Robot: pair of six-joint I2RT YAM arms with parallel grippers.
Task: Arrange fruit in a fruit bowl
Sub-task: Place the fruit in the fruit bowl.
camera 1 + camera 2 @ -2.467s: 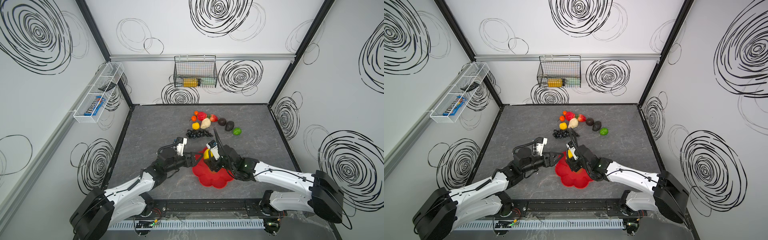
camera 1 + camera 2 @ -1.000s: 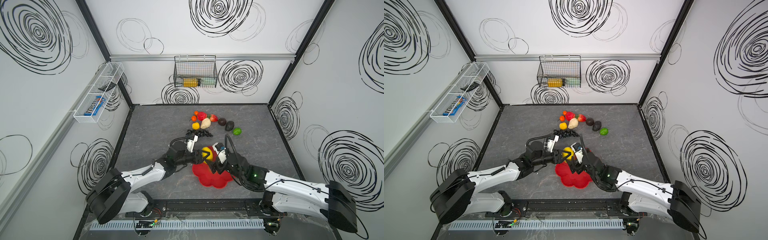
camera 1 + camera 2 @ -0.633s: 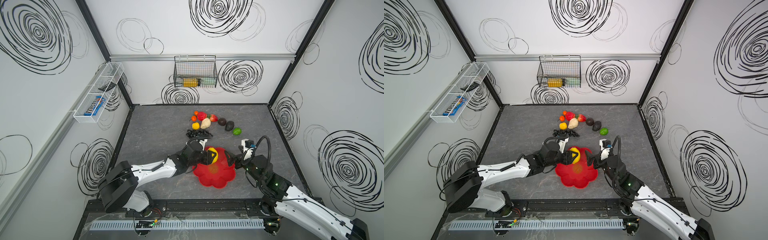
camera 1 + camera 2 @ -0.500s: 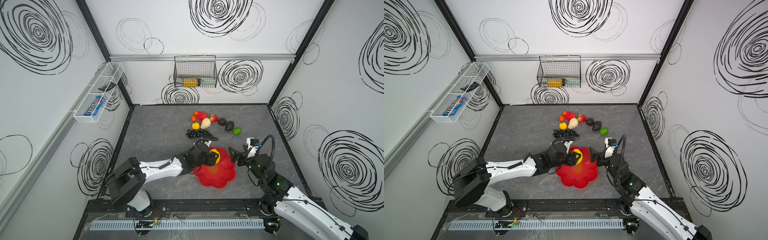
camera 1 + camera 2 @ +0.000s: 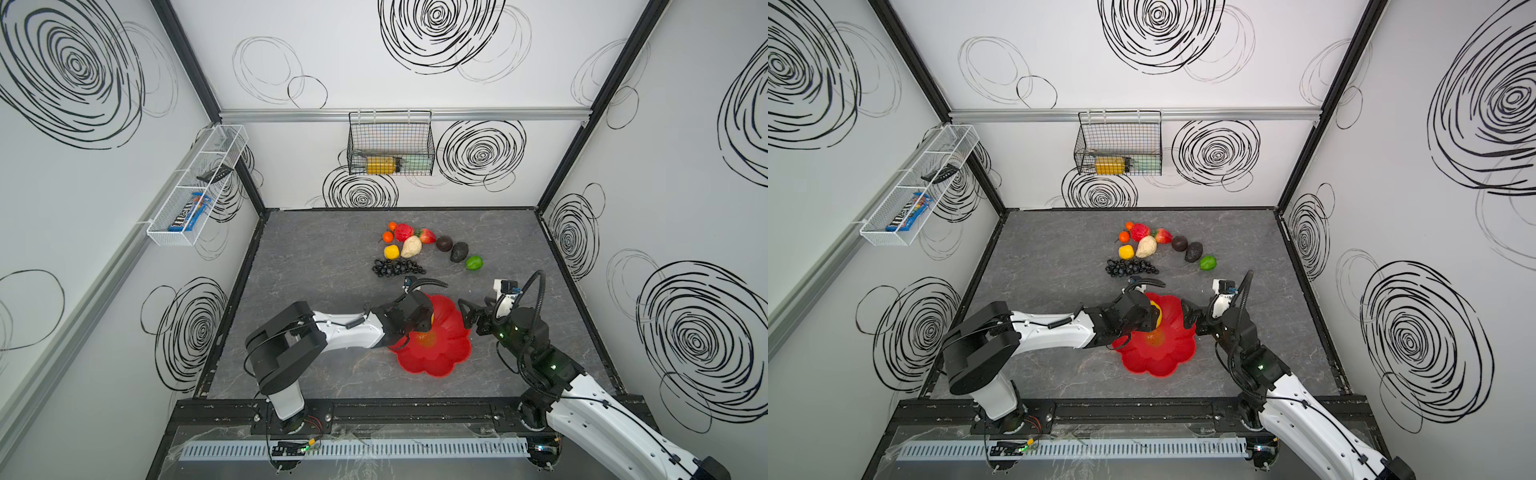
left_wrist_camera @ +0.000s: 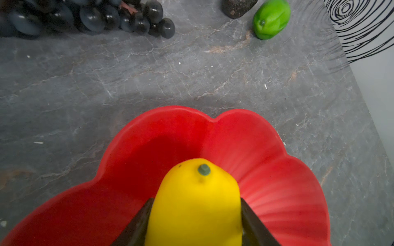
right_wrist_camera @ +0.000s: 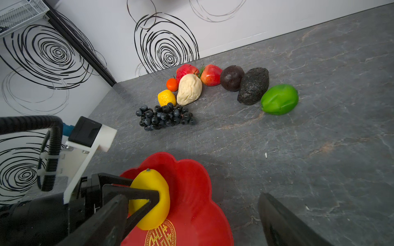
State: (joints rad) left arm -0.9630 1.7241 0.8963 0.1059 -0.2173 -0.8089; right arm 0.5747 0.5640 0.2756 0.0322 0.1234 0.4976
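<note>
Presently my left gripper (image 6: 196, 201) grips the lemon (image 6: 198, 187), with the fruit bowl (image 6: 270, 147) directly beneath, evidently for release inside. My right gripper (image 5: 468, 316) stands wide, empty, just beside the bowl's rim, clear of the drop.

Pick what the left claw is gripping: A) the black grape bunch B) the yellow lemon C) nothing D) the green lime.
B: the left claw pinches the yellow lemon over the red bowl; the green lime and black grape bunch lie on the table.
</note>
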